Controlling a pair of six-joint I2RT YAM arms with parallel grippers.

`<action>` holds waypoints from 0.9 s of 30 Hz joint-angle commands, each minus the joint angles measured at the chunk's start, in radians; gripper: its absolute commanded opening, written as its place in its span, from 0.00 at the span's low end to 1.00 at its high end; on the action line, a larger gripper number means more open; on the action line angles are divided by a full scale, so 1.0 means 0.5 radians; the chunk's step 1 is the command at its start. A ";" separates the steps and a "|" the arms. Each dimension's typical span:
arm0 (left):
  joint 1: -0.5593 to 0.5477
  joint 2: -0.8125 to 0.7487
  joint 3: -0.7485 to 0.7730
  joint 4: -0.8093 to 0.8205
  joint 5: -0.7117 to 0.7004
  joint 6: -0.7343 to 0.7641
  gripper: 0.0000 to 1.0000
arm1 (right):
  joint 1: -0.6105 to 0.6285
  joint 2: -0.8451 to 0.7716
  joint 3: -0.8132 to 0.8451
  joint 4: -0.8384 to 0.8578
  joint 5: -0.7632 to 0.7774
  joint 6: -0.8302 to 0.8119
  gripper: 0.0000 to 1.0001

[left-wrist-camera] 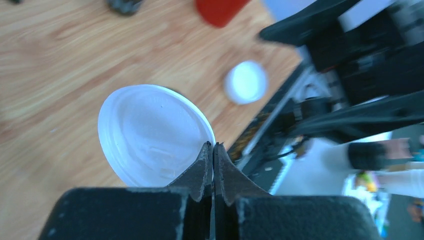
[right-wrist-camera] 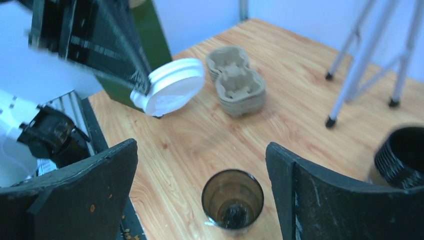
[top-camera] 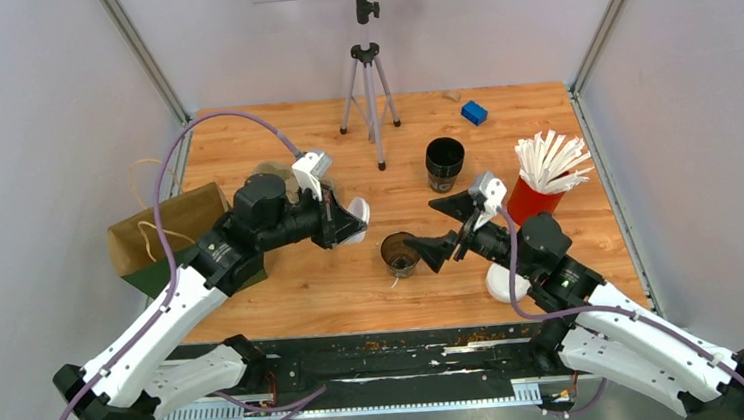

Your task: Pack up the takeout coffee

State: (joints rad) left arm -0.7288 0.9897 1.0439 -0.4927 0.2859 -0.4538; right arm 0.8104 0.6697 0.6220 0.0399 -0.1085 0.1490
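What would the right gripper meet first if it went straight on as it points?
Probably the white lid held by the left gripper, though depth is unclear.

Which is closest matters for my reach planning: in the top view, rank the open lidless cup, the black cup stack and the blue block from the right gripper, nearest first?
1. Open lidless cup, right beside the right gripper, mid-table.
2. Black cup stack, farther back.
3. Blue block, near the far edge.
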 commanded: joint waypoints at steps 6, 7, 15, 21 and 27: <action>0.013 -0.148 -0.068 1.031 0.647 -0.979 0.00 | 0.011 0.063 -0.278 1.228 -0.686 -0.458 1.00; 0.013 -0.153 -0.099 1.132 0.678 -1.062 0.00 | 0.016 0.079 -0.262 1.226 -0.688 -0.476 1.00; 0.013 -0.197 -0.237 1.468 0.763 -1.312 0.00 | 0.047 0.117 -0.204 1.268 -0.638 -0.548 1.00; 0.013 -0.205 -0.323 1.556 0.795 -1.370 0.00 | 0.076 0.178 -0.167 1.247 -0.690 -0.549 1.00; 0.013 -0.209 -0.357 1.558 0.801 -1.379 0.00 | 0.133 0.198 -0.141 1.238 -0.600 -0.594 1.00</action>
State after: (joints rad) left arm -0.7246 0.9031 0.8665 0.2295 0.6632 -1.1263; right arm 0.8585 0.7692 0.5007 0.6216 -0.4206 -0.1200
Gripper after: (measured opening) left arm 0.007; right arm 0.996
